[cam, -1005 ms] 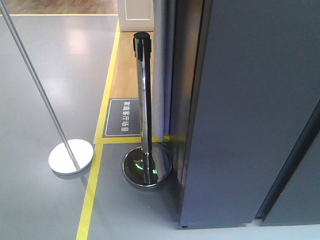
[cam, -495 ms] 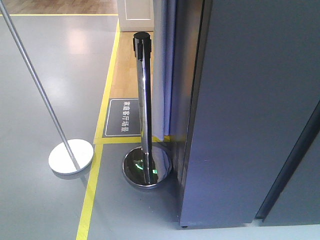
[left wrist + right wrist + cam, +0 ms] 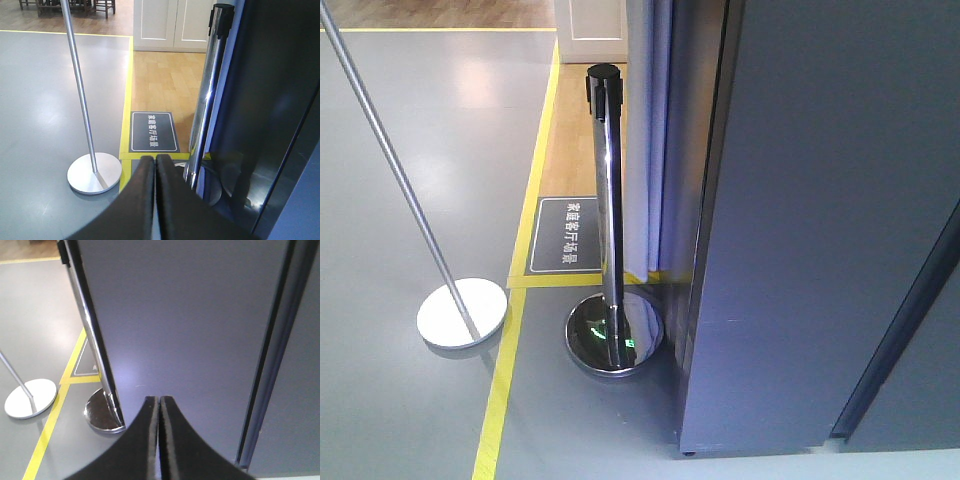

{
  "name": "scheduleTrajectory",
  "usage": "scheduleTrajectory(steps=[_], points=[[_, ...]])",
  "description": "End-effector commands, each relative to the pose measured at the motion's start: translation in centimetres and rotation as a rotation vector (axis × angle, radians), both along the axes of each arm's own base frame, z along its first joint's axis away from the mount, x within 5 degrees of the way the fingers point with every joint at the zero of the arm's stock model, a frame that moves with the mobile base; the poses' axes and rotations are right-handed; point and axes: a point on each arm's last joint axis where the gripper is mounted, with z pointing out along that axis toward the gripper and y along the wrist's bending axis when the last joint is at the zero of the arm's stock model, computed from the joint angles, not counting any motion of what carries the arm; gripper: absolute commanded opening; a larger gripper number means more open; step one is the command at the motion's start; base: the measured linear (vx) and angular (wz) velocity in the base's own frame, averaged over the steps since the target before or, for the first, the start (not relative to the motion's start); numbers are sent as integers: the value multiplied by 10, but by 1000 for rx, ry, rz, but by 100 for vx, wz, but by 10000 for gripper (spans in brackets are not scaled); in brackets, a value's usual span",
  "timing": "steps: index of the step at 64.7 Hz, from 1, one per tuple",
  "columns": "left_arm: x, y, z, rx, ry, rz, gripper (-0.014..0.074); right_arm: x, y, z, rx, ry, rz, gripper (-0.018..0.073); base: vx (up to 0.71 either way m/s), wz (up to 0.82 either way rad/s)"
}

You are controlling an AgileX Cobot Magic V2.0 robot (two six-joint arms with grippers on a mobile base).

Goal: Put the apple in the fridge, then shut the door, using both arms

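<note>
The apple is out of view in every frame. The door's (image 3: 820,200) dark grey outer face fills the right of the front view. It also fills most of the right wrist view as the door (image 3: 190,315). None of the fridge's white inside shows. My left gripper (image 3: 155,159) is shut with nothing in it, low over the floor beside the fridge's left edge. My right gripper (image 3: 159,399) is shut and empty, pointing at the grey door face from a short way off.
A chrome stanchion post (image 3: 608,200) with a round mirrored base (image 3: 615,335) stands close to the fridge's left edge. A thin slanted pole on a white disc base (image 3: 463,312) stands further left. Yellow floor tape (image 3: 500,390) borders a dark floor sign (image 3: 570,233). A dark seam (image 3: 895,320) separates another grey panel (image 3: 930,380).
The narrow strip beside the fridge's left edge has turned slightly brighter. Nothing else has shifted.
</note>
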Motion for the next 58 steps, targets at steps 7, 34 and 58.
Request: scheduleTrajectory(steps=[7, 34, 58], points=[[1, -1, -1, -7, -57, -12, -6, -3, -4, -18, -62, -93, -31, -3, 0, 0], [1, -1, -1, -7, -55, -12, -6, -1, -9, -41, -89, -116, -81, -3, 0, 0], [1, -1, -1, -7, -55, -12, -6, 0, -9, -33, -95, -203, -86, -3, 0, 0]])
